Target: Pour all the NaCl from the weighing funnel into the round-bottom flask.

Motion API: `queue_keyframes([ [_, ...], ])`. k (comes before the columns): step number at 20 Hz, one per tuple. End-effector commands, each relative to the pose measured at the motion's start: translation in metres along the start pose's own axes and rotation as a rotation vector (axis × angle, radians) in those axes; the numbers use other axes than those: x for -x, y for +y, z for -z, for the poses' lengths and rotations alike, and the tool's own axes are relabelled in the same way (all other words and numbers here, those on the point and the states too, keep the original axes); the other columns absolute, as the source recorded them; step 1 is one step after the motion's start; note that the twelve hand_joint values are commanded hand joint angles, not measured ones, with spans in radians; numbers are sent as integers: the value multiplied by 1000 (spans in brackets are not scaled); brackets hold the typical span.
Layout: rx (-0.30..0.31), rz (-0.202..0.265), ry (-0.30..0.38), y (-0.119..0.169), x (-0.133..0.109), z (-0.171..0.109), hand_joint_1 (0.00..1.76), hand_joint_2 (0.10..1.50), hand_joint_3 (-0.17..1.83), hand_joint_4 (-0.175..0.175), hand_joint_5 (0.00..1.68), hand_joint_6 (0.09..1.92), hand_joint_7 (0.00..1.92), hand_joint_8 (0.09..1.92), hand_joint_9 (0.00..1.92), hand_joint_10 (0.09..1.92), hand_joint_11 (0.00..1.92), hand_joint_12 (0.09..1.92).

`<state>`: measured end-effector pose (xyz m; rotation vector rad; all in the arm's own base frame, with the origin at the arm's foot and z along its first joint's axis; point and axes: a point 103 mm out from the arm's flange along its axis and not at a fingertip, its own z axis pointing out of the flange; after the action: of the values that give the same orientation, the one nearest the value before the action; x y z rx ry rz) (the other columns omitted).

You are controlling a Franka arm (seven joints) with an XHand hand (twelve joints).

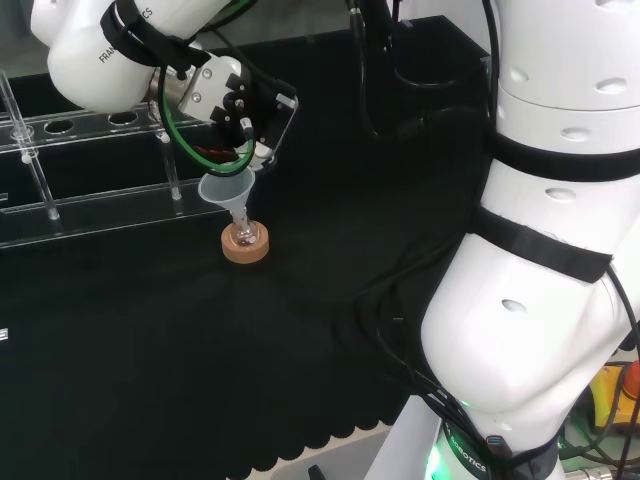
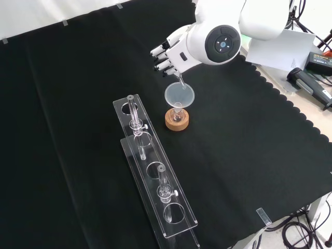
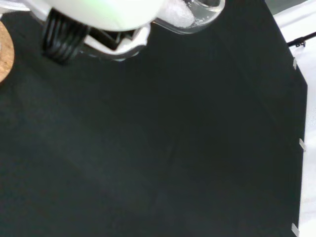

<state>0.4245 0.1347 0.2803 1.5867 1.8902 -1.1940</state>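
A small round-bottom flask [image 1: 243,236] [image 2: 177,115] stands on a cork ring [image 1: 246,247] [image 2: 177,122], with a clear plastic funnel [image 1: 224,189] [image 2: 180,95] in its neck. The hand [image 1: 243,103] [image 2: 170,55] hovers just above that funnel, its fingers curled round a clear glass weighing funnel [image 1: 262,138] [image 2: 180,81] [image 3: 190,14]. The weighing funnel is tilted, with its narrow tip pointing down over the plastic funnel's mouth. In the wrist view white powder [image 3: 177,15] lies inside the weighing funnel, beside a blurred white part of the hand [image 3: 98,15], and the cork ring's edge [image 3: 4,54] shows.
A long clear acrylic rack [image 2: 155,179] [image 1: 90,165] with round holes and upright posts lies close beside the flask, nearer the camera in the front view and to the left in the head view. The arm's white links [image 1: 540,250] rise at the head view's right. Cables and devices [image 2: 314,78] sit past the cloth's scalloped edge.
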Motion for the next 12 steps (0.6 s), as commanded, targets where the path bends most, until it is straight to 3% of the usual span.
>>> queue_keyframes([
  [1, -6, -17, -34, -1, 0, -2, 1147, 624, 634, 175, 1404, 418, 720, 642, 1097, 264, 811, 1077],
  [12, 13, -3, -55, 1, 6, -11, 1147, 623, 637, 175, 1403, 422, 713, 641, 1096, 262, 808, 1077],
])
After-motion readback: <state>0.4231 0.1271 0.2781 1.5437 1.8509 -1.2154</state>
